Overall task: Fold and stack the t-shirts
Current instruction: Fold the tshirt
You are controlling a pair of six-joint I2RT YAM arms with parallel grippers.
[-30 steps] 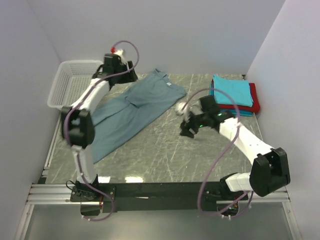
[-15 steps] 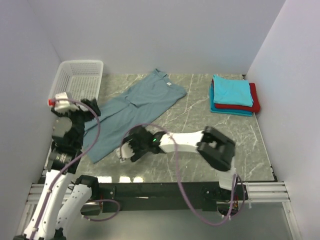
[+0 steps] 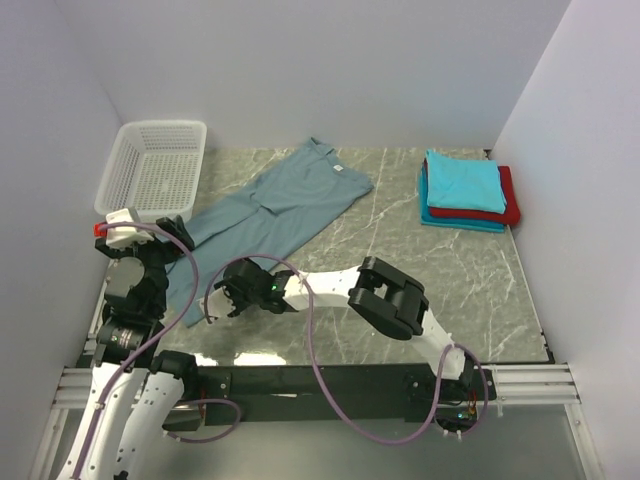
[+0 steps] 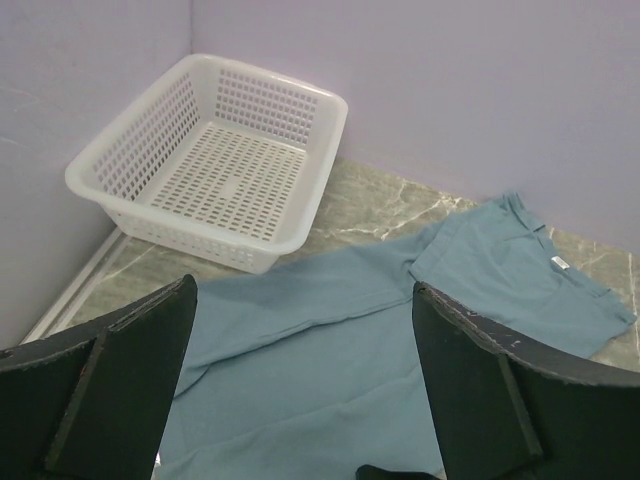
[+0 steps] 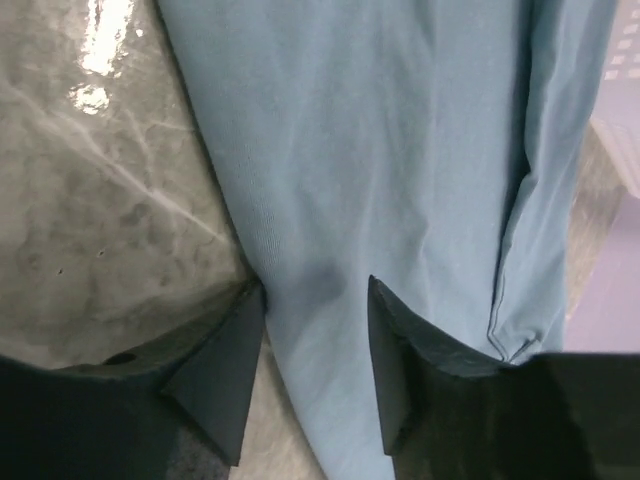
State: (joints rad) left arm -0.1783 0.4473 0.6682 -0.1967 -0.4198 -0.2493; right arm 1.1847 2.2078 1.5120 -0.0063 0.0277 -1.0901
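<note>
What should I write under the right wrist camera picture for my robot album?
Right gripper, jaws apart, hovers over the edge of the grey-blue t-shirt on the marble table.

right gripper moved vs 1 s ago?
Yes. The right gripper swung left, away from the folded stack, and is now at the near end of the grey-blue shirt.

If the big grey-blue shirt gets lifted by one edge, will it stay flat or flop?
Probably flop: the grey-blue shirt lies limp with soft creases, so it should drape from the lifted edge. It looks thin, so likely light. Pushed across the marble table, it would probably bunch rather than slide.
</note>
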